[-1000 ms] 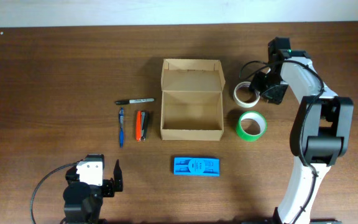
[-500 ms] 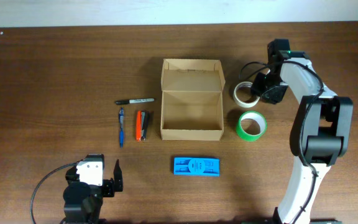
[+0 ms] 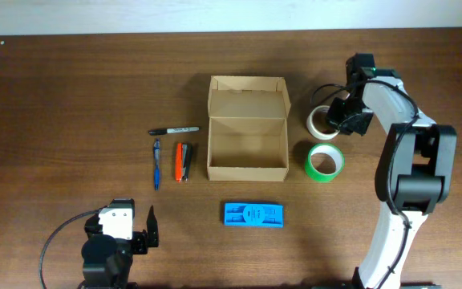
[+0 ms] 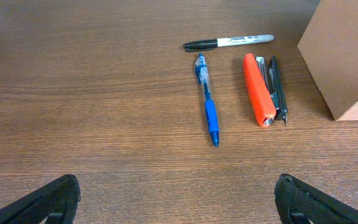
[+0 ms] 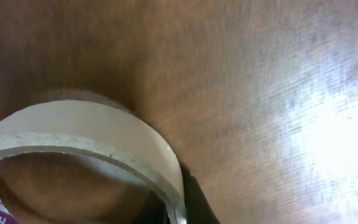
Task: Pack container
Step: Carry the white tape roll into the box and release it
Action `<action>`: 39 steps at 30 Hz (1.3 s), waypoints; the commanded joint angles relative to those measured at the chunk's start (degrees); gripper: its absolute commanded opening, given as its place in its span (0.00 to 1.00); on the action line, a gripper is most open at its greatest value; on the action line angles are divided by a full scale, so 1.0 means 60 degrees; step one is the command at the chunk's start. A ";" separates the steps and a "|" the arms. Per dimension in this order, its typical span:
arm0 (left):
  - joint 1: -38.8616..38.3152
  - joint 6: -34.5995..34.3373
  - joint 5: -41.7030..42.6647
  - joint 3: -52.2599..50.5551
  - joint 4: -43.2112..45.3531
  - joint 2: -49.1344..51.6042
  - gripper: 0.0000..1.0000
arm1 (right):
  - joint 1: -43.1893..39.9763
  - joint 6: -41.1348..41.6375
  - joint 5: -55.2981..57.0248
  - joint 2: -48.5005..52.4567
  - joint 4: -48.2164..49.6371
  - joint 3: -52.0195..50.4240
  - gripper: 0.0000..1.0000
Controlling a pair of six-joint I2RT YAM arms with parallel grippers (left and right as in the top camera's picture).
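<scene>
The container (image 3: 247,128), an open tan cardboard box with its flap lid standing at the back, sits mid-table; one corner of it (image 4: 347,56) shows in the left wrist view. My right gripper (image 3: 339,119) is shut on the wall of a white tape roll (image 3: 321,120) just right of the box. In the right wrist view the white tape roll (image 5: 86,134) fills the lower left, its rim pinched by my right gripper (image 5: 176,211). Low at the table's front left, my left gripper (image 3: 143,229) stands open over bare wood and holds nothing; its own camera also shows the left gripper (image 4: 179,199) open.
A green tape roll (image 3: 325,162) lies right of the box. A flat blue plastic item (image 3: 253,214) lies in front of it. Left of the box are a black marker (image 3: 173,130), a blue pen (image 3: 156,163) and an orange stapler (image 3: 182,162).
My right gripper has shut on the white tape roll, and the roll has shifted slightly to the right. The left arm has not moved.
</scene>
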 commanded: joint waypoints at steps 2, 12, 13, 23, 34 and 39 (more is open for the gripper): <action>0.0062 0.0211 0.0044 -0.0069 -0.0004 -0.0080 1.00 | 0.0051 0.0011 -0.0153 -0.0321 -0.0579 0.1027 0.04; 0.0062 0.0211 0.0044 -0.0069 -0.0004 -0.0080 0.99 | 0.0532 -0.2503 -0.1355 -0.1443 -0.1891 0.3228 0.03; 0.0058 0.0211 0.0044 -0.0069 -0.0004 -0.0080 1.00 | 0.0699 -0.3140 -0.1756 -0.1519 -0.1960 0.3355 0.04; 0.0062 0.0211 0.0044 -0.0069 -0.0004 -0.0080 1.00 | 0.3340 -0.8535 -0.3071 -0.1614 -0.2816 0.3632 0.04; 0.0062 0.0211 0.0044 -0.0069 -0.0004 -0.0080 0.99 | 0.4685 -1.1555 -0.1825 -0.1596 -0.3136 0.3570 0.04; 0.0062 0.0211 0.0044 -0.0069 -0.0004 -0.0080 1.00 | 0.4768 -1.2502 -0.1577 -0.1508 -0.3129 0.3213 0.04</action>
